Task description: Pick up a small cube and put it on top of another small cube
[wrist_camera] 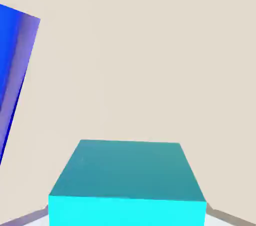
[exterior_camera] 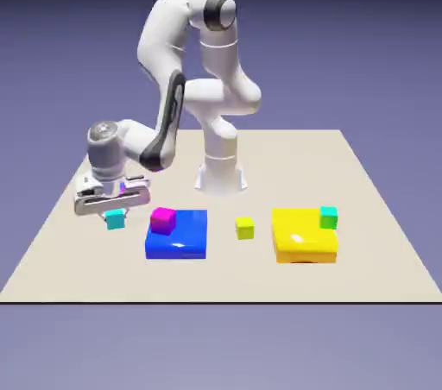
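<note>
The small cube (exterior_camera: 115, 220) is plain cyan and sits low over the table near the exterior view's left, just left of the blue slab. My gripper (exterior_camera: 111, 211) comes down on it from above, with the jaws shut on its sides. In the hand view the small cube (wrist_camera: 127, 182) fills the lower middle, and a sliver of a grey fingertip (wrist_camera: 22, 219) shows at each bottom corner beside it. I cannot tell whether the cube rests on the table or is just off it.
A blue slab (exterior_camera: 186, 240) carries a magenta cube (exterior_camera: 162, 219); its edge (wrist_camera: 15, 70) shows at the hand view's left. A small yellow-green cube (exterior_camera: 245, 227) stands alone mid-table. A yellow slab (exterior_camera: 302, 237) bears a teal cube (exterior_camera: 329, 217).
</note>
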You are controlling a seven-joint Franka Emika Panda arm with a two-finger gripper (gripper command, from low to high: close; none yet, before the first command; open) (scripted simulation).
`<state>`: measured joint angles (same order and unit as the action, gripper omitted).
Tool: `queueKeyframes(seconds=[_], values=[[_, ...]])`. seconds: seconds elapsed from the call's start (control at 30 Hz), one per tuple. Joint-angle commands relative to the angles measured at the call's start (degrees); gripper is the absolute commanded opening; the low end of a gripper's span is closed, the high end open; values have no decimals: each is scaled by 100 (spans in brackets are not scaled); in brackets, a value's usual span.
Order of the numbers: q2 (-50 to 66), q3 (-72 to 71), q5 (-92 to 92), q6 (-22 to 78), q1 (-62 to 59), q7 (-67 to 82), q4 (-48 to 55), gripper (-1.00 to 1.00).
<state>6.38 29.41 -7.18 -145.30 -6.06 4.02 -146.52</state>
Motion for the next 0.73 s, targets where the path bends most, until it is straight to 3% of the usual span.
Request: queueKeyframes(seconds=[0.0,0.37,0.6,0.63,0.7], values=[[-208,-29,-111,137,82,-173,-68,-100],[-2286,-330,-1167,1550,876,-1859,-743,-100],[-1208,-205,-1027,151,811,-1714,-1084,-100],[-1208,-205,-1027,151,811,-1714,-1084,100],[-1400,-227,-1052,400,823,-1740,-1023,100]])
